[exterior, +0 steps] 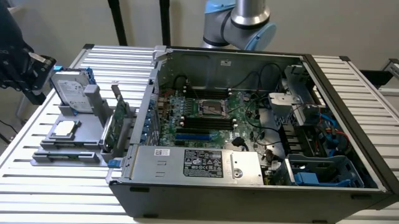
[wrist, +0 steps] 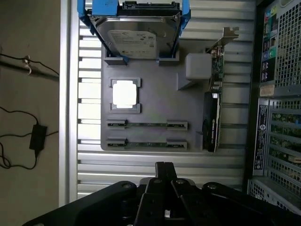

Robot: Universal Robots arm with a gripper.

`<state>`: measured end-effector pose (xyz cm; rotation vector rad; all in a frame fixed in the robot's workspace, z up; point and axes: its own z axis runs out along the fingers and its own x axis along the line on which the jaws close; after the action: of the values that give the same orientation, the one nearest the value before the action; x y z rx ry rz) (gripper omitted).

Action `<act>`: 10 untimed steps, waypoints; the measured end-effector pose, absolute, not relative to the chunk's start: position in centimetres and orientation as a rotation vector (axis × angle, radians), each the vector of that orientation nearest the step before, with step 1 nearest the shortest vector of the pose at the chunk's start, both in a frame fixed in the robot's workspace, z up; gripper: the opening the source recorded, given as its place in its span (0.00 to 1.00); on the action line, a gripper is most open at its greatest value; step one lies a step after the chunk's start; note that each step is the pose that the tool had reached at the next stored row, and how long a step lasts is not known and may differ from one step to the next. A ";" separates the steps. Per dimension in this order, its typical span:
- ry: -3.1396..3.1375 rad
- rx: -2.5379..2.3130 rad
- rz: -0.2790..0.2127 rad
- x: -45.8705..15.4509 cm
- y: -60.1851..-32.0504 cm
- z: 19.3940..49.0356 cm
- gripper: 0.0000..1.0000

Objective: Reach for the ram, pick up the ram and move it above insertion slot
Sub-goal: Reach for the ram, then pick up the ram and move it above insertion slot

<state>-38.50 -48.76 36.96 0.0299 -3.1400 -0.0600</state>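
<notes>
Ram (wrist: 146,143): a thin green stick standing on its long edge in the slot along the holder's (wrist: 155,99) edge nearest the gripper (wrist: 164,165). Grey end clips (wrist: 117,142) hold it at both ends. A second stick (wrist: 146,125) sits parallel in the next slot inward, just beside it. I cannot tell which of the two is meant.

Handling (judged): light, stiff and thin. It is fragile at the chips and the contact edge, and it will not take bending or twisting. The best hold is across the two flat faces at mid-length of the exposed top edge, between the clips. The lift should be straight, so the stick does not bind in the slot.

Gripper: jaws pressed together and pinching nothing. It hovers over the bare worktop (wrist: 89,160) off the holder's ram-side edge, near the ram but apart from it. The pick is not yet made.

Rest of the holder: the CPU (wrist: 125,94) lies mid-plate. The hard drive (wrist: 136,40) stands at the far edge. The bracketed card (wrist: 211,122) stands on edge along the side toward the open PC case (exterior: 249,140).
</notes>
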 end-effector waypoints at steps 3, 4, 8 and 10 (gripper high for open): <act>-3.139 0.064 -0.060 -38.5 -48.8 37.0 0.11; -3.138 0.092 -0.060 -38.5 -48.8 37.0 0.11; -3.131 0.206 -0.060 -38.5 -48.8 37.0 0.11; -3.126 0.263 -0.060 -38.5 -48.8 37.0 0.11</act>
<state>-38.50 -48.76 36.96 0.2626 -3.1263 -0.0596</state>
